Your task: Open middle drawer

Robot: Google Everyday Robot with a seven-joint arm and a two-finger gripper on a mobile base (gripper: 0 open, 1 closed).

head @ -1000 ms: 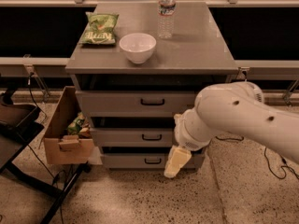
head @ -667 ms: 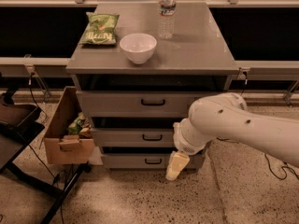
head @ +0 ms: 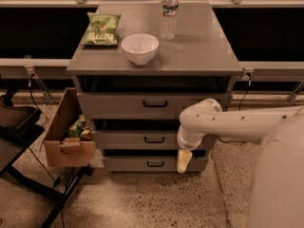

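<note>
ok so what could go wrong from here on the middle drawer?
The gripper hangs low, right of the handles, level with the bottom drawer; it could catch that one instead of the middle drawer.
The middle drawer's handle is small, easy to miss.
A jolt could tip the bottle on top.

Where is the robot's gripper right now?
In the camera view, the gripper hangs low in front of the cabinet, just below the middle drawer and right of the bottom drawer's handle.
</note>
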